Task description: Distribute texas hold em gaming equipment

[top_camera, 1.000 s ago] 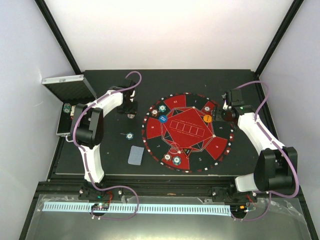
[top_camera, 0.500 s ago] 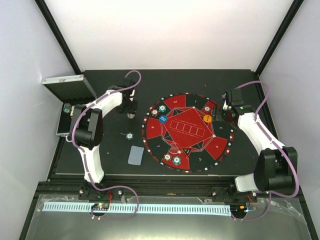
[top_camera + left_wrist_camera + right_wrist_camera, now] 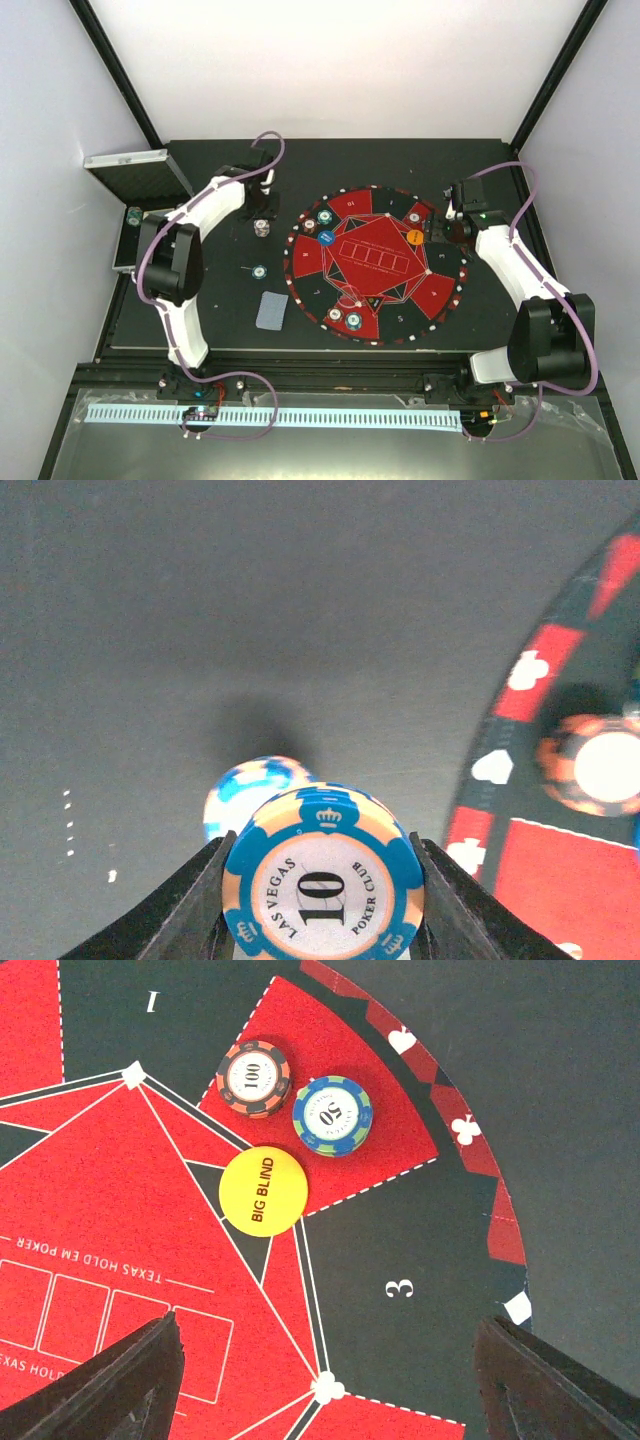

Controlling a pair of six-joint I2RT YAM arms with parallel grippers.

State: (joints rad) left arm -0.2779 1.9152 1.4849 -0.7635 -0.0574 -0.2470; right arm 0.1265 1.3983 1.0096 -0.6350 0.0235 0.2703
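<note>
Clamped blue 10 chip (image 3: 322, 890) in left pincer (image 3: 320, 842), right pincer (image 3: 330, 1322) agape, empty; next probably called for seating it on mat (image 3: 560, 880).

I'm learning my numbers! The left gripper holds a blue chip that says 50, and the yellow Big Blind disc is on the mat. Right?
Not quite. The blue chip in the left gripper says 10, not 50, as the left wrist view shows. The yellow Big Blind disc does lie on the mat.
</note>
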